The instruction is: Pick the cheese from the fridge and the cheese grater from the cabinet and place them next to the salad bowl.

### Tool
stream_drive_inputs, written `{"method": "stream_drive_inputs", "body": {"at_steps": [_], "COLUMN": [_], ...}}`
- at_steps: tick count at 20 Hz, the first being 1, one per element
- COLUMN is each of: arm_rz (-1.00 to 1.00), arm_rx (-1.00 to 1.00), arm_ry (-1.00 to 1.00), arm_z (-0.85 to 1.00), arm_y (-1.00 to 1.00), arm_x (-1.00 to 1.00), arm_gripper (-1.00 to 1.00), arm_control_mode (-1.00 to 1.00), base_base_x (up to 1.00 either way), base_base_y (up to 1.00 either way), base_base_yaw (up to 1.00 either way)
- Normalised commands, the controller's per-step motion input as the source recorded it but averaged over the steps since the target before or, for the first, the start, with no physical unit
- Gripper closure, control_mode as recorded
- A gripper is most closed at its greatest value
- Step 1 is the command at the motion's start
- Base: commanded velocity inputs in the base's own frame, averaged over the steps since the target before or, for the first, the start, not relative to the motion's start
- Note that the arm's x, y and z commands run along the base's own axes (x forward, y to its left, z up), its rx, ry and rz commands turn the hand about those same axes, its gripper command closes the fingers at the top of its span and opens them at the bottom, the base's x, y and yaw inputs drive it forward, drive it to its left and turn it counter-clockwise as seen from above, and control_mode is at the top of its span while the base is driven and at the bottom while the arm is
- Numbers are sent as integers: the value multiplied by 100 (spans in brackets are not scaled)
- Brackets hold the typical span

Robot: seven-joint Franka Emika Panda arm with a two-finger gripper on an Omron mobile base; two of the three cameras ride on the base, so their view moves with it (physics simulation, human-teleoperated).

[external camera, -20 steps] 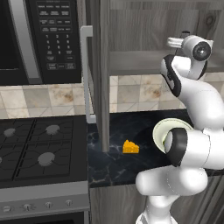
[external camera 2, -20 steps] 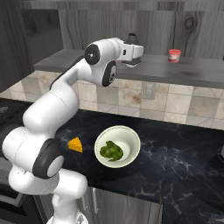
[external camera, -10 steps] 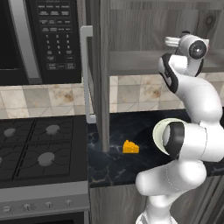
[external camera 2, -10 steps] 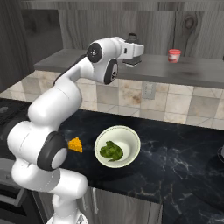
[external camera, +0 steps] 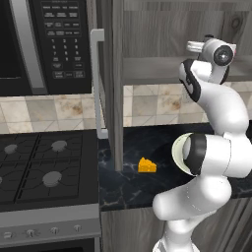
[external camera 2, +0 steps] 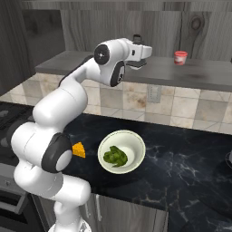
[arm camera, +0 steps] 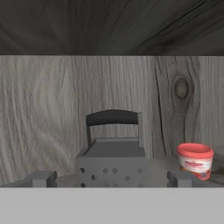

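On the cabinet point(external camera 2: 190, 72) shelf, the cheese grater point(arm camera: 112, 151) stands upright between the spread fingertips point(arm camera: 43, 179) of the tool point(arm camera: 109, 179), untouched, with a red-and-white cup point(arm camera: 195, 160) beside it. Down on the dark worktop point(external camera 2: 190, 158), the cheese point(external camera 2: 79, 150) lies near the salad bowl point(external camera 2: 121, 152).

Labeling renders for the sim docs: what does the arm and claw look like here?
Glossy white arm of rounded segments with black bands at the joints and a dark round cap on the wrist. The claw has two small, blocky dark-grey fingertips. No cables or markings are visible.
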Motion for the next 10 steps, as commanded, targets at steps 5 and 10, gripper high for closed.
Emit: {"method": "stream_drive_inputs", "body": {"at_steps": [5, 10], "arm_rz": [0, 0], "arm_rx": [0, 0], "arm_ry": [0, 0], "arm_z": [-1, 0], "arm_y": [0, 0], "arm_x": [0, 1], "arm_gripper": [-100, -100], "arm_control_mode": [-100, -100], "base_base_x": [0, 0], "base_base_y": [0, 0], "base_base_yaw": [0, 0]}}
